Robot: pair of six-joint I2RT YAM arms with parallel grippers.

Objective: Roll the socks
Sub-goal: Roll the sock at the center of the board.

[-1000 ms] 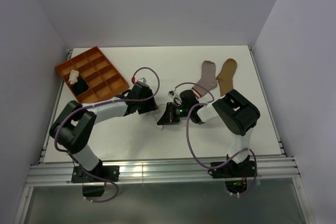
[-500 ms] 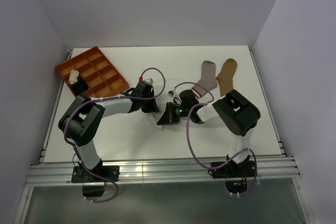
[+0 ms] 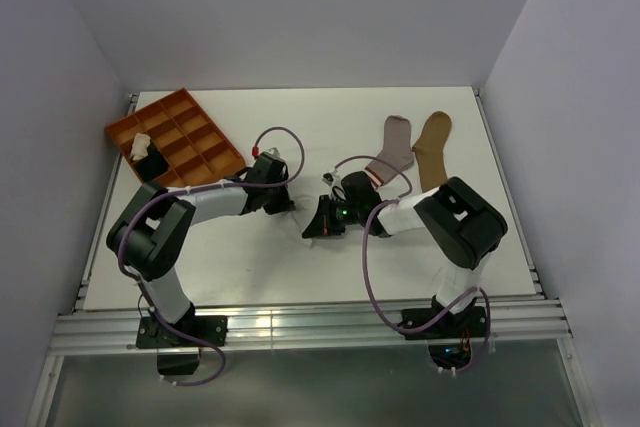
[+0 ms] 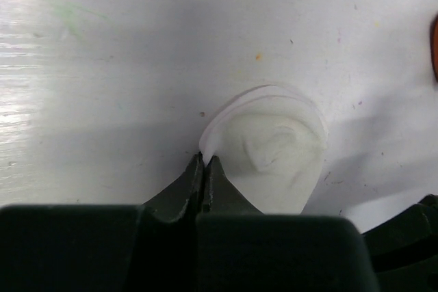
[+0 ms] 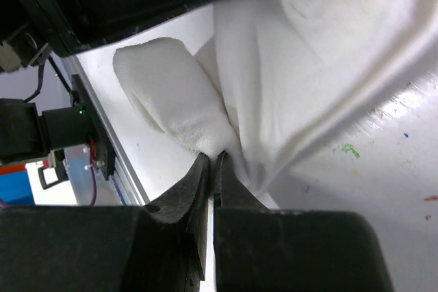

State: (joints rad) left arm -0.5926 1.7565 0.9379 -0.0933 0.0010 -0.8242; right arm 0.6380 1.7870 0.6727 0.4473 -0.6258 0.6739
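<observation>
Pinching: left gripper [image 4: 205,161] clenched on the raised edge of the white sock [image 4: 274,148], which lies mid-desk [image 4: 102,66]
Right gripper [image 5: 213,158]: clamped on a fold of the same sock
Far right: grey sock [image 3: 392,147] and tan sock [image 3: 433,140], flat, side by side
Orange tray [image 3: 205,142]: far left, holding cream sock [image 3: 140,143] and black sock [image 3: 155,165]
</observation>
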